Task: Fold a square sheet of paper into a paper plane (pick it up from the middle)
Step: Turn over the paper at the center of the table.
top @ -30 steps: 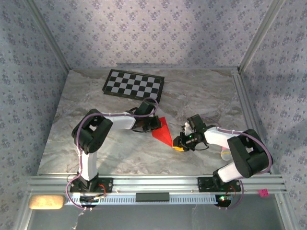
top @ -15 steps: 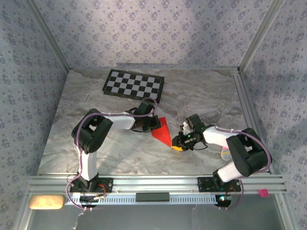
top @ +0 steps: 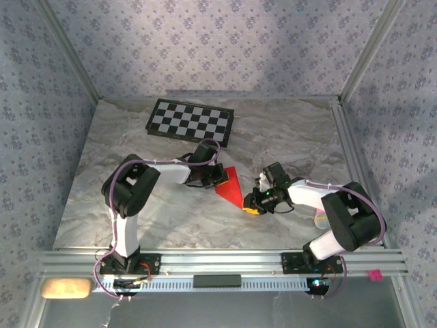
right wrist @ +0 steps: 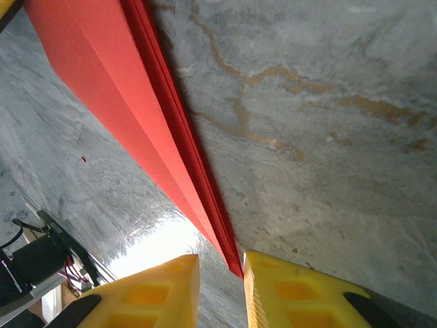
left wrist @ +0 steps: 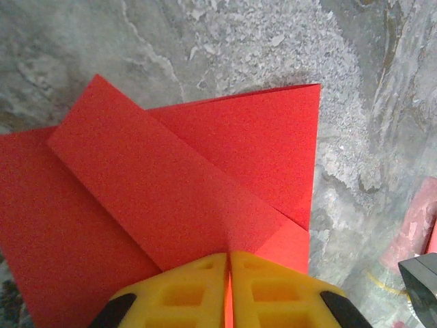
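We are seeing the red sheet of paper [top: 231, 188] lying near the middle of the desk [top: 293, 137], already folded into a pointed shape. Its narrow end is pointing toward the near edge. In the left wrist view, one folded flap is lying diagonally across the rest of the sheet. The left gripper [left wrist: 227, 287] is grasping the paper at its edge: the yellow fingers are pressing together and only a thin red line is showing between them. The right gripper [right wrist: 220, 290] is standing released, with a clear gap between its fingers. The pointed end of the paper is reaching into this gap, and we cannot tell if it is touching a finger. A checkerboard [top: 191, 121] is lying flat near the far edge, well apart from the paper.
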Controlling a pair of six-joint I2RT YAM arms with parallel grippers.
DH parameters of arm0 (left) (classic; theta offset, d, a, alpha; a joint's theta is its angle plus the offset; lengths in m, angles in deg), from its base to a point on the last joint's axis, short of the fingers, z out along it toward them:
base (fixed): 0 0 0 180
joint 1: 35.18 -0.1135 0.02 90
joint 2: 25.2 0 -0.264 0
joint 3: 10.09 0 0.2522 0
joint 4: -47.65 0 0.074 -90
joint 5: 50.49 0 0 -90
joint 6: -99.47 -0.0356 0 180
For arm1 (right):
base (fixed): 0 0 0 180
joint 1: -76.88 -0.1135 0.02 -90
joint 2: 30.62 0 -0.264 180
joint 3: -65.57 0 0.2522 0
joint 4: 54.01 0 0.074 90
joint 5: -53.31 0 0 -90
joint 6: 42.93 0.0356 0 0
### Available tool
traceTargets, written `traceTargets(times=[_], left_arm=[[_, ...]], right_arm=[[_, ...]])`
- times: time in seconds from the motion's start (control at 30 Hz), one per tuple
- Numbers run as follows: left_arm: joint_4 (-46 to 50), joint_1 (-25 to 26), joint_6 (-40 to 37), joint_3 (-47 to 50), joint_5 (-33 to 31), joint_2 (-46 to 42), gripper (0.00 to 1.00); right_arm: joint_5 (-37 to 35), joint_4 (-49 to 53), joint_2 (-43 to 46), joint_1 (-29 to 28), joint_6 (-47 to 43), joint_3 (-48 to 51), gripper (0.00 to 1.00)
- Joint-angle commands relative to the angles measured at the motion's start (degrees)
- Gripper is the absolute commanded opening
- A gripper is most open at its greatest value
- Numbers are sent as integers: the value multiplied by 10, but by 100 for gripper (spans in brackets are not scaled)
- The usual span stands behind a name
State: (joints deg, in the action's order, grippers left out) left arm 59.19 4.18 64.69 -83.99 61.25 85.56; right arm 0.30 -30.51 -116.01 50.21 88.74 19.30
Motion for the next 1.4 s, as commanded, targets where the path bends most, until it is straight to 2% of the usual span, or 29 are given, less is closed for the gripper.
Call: traceTargets(times=[0.0, 0.2, 0.47, 1.37], left_arm=[[22, -5, 8, 15, -10, 18, 12], [22, -4, 9, 15, -11, 18, 12], [18, -4, 9, 20, -11, 13, 12], [7, -3, 9, 16, 0, 7, 13]], right_arm=[[-8, 19, 3, -4, 16, 4, 25], [-2, 11, -3, -5, 23, 2, 25], [11, -53, 5, -7, 44, 3, 22], [21, -102, -21, 9, 32, -6, 20]])
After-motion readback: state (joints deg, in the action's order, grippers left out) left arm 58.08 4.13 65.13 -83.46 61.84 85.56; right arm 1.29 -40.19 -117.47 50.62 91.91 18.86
